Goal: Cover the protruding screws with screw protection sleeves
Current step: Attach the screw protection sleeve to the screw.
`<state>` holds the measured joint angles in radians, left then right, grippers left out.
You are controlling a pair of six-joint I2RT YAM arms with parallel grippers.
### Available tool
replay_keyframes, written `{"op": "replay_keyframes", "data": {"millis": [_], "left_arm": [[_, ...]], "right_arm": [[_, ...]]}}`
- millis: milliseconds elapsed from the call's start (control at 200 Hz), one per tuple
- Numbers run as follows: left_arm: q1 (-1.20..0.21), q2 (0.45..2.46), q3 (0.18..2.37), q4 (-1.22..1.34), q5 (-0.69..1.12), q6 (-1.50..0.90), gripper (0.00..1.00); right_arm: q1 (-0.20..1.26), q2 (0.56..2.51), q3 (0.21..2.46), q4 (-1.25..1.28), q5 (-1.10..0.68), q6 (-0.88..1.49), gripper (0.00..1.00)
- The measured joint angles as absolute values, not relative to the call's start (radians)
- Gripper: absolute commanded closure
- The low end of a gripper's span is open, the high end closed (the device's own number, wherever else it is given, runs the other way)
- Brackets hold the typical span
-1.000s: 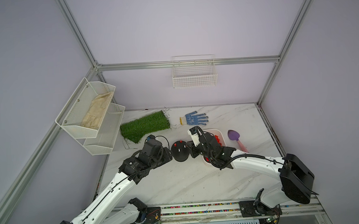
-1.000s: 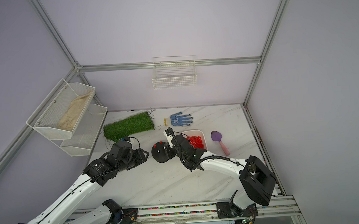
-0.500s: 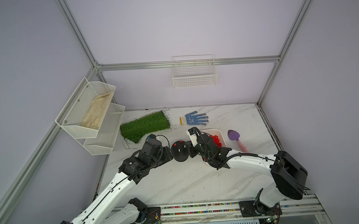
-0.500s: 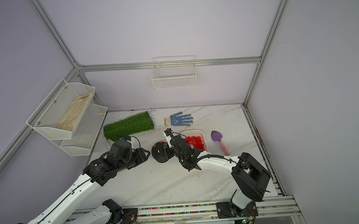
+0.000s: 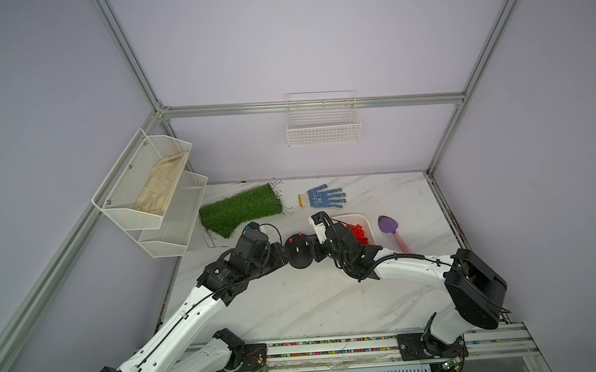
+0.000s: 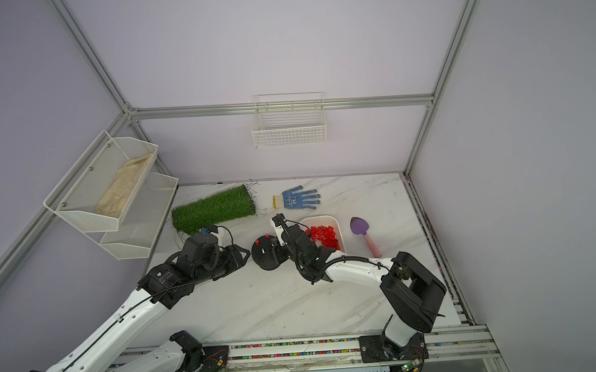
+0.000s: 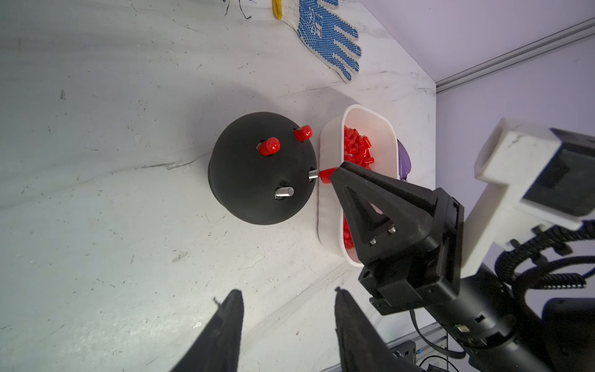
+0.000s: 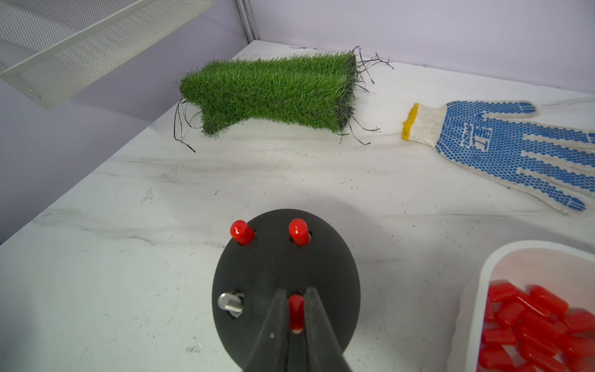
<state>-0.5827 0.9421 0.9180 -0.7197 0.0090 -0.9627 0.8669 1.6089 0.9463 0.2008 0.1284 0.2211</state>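
Observation:
A black dome base stands mid-table. Two of its protruding screws wear red caps. One bare silvery stud stands free. My right gripper is shut on a red sleeve, whose end meets the tip of another bare stud. My left gripper is open and holds nothing, just left of the dome. Several loose screw protection sleeves lie in a white tray right of the dome.
A blue-dotted glove and a patch of green turf lie behind the dome. A purple scoop rests right of the tray. White mesh shelves hang on the left wall, a wire basket on the back wall.
My right arm has edged a little left toward the dome with the sleeve in its grip. The left arm has not moved.

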Motion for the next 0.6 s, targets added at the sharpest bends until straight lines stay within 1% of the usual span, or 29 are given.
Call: {"op": "replay_keyframes", "data": {"millis": [600], "left_arm": [[-0.583, 0.935, 0.903, -0.719, 0.015, -0.969, 0.53]], "right_arm": [[0.867, 1.636, 0.958, 0.226, 0.133, 0.219, 0.86]]}}
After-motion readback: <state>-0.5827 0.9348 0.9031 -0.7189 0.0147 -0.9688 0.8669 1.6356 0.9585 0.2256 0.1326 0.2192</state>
